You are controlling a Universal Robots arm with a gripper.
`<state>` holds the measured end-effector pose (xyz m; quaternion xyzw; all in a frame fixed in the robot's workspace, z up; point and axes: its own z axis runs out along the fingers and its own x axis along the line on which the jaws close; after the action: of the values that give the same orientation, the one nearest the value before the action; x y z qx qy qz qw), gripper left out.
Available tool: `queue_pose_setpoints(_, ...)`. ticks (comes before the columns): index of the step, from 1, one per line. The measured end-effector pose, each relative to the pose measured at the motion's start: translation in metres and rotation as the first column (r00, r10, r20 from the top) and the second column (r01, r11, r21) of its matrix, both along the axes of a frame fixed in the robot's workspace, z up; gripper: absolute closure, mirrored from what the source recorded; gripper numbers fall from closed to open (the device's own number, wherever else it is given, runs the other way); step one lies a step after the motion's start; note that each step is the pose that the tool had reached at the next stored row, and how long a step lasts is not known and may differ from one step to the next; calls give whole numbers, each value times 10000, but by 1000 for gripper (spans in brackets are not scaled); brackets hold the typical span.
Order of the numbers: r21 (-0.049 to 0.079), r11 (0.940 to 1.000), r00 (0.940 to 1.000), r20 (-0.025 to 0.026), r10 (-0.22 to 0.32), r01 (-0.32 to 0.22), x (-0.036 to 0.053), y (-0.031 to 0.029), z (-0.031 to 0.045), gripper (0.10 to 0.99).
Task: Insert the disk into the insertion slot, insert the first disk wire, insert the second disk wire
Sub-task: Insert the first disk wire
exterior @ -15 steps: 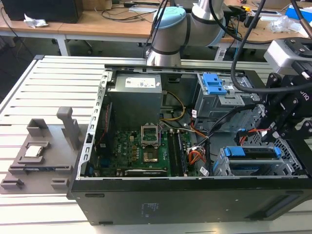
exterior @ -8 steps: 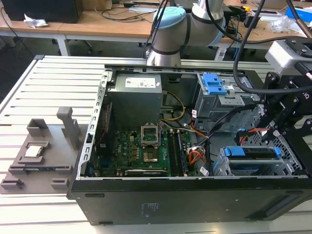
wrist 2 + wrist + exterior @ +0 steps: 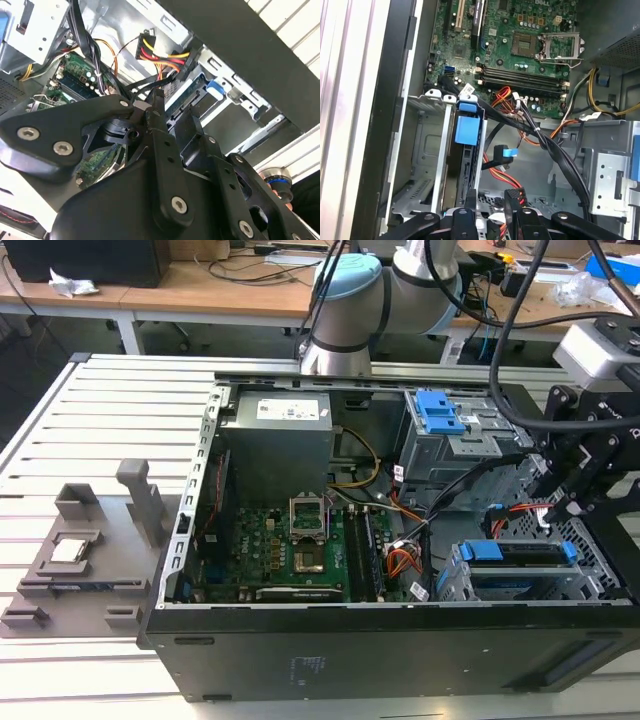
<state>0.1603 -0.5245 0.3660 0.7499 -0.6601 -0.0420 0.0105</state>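
I have the open computer case [image 3: 300,660] lying on the counter [image 3: 100,420]. In the case's corner under my arm, the slot [image 3: 422,150] holds the disk [image 3: 466,132], seated edge-on, so I judge step one done. A blue-tabbed wire [image 3: 503,152] hangs loose inside the case beside the disk, so both wires look unplugged. My tool [image 3: 491,196] hovers beside the disk, spread and holding nothing.

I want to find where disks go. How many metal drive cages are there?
2. The taller grey cage with the blue latch is at the exterior view's upper right; the insertion slot, holding the disk, is just below it. More may be hidden.
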Motion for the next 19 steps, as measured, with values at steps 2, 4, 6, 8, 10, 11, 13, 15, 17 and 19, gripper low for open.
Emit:
queue_pose_setpoints(2,-6,10000,10000,0,43,-43,28,19,-5,725)
queue_pose_setpoints(4,-31,9999,9999,0,126,-126,73,45,-15,725)
queue_pose_setpoints(6,-65,9998,9998,-1,203,-203,108,64,-25,725)
queue_pose_setpoints(8,-107,9995,9996,-1,297,-297,151,87,-37,725)
queue_pose_setpoints(10,-161,9991,9992,-4,396,-396,194,107,-48,725)
queue_pose_setpoints(11,-191,9988,9990,-5,440,-440,212,115,-53,725)
queue_pose_setpoints(13,-264,9981,9984,-9,561,-561,240,124,-65,725)
queue_pose_setpoints(15,-343,9968,9974,-13,716,-716,258,127,-78,725)
queue_pose_setpoints(17,-402,9958,9967,-18,817,-818,270,128,-87,725)
queue_pose_setpoints(19,-449,9949,9959,-22,902,-902,281,130,-94,725)
